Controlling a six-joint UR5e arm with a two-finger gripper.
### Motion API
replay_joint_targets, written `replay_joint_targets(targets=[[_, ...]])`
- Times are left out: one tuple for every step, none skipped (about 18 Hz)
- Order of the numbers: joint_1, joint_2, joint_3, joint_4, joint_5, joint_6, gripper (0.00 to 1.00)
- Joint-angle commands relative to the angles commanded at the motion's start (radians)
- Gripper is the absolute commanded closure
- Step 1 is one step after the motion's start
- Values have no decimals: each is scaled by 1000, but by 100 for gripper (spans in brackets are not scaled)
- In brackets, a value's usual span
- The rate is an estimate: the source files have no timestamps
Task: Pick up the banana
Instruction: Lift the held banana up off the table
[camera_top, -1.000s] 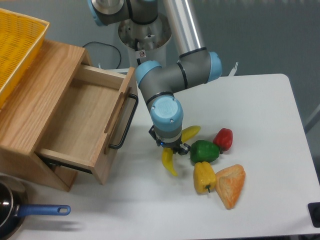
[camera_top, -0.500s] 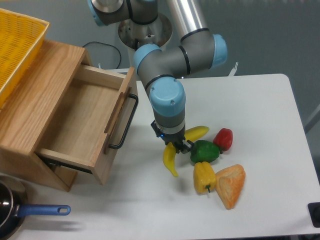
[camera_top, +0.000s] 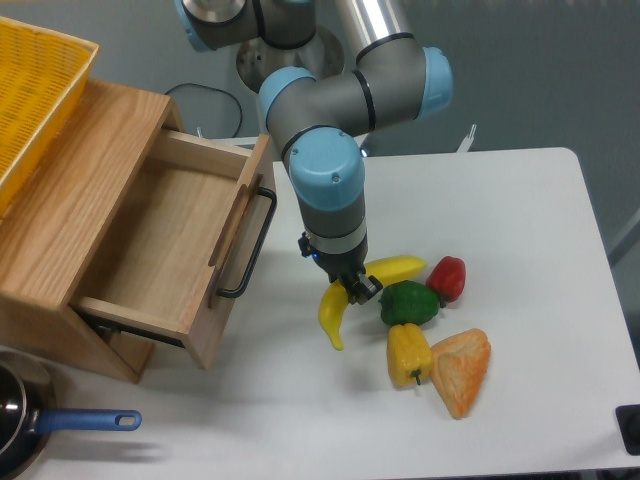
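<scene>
Since a second ago the arm has risen and swung slightly, and the banana (camera_top: 333, 312) has come up with it, its middle now tucked under the tool (camera_top: 352, 287). The tool is clamped around the banana's middle; one curved half hangs down and left, its pointed tip well above the white desk (camera_top: 520, 230). Just right of the tool are the held banana's other half and a green pepper (camera_top: 409, 303); beyond them a red pepper (camera_top: 447, 278), a yellow pepper (camera_top: 408, 352) and an orange wedge (camera_top: 461, 370). An open wooden drawer (camera_top: 165, 240) stands to the left. The grip sits near the middle, but the banana could still pivot or slip. A slow, straight lift should keep it steady and clear of the neighbouring fruit.
</scene>
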Motion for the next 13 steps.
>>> replay_joint_targets(targets=[[0, 2, 0, 0, -5, 0, 65], [0, 2, 0, 0, -6, 0, 65], [-2, 2, 0, 0, -5, 0, 65], [-3, 5, 0, 0, -6, 0, 65], [-3, 12, 2, 0, -8, -2, 65], [-5, 14, 2, 0, -8, -5, 65], [-14, 12, 2, 2, -8, -9, 65], [-21, 11, 2, 2, -6, -11, 64], [-23, 9, 2, 0, -5, -12, 64], [-23, 9, 2, 0, -3, -12, 64], [-23, 9, 2, -2, -2, -12, 64], [-21, 11, -2, -2, -2, -12, 64], [-20, 12, -3, -2, -2, -12, 64]])
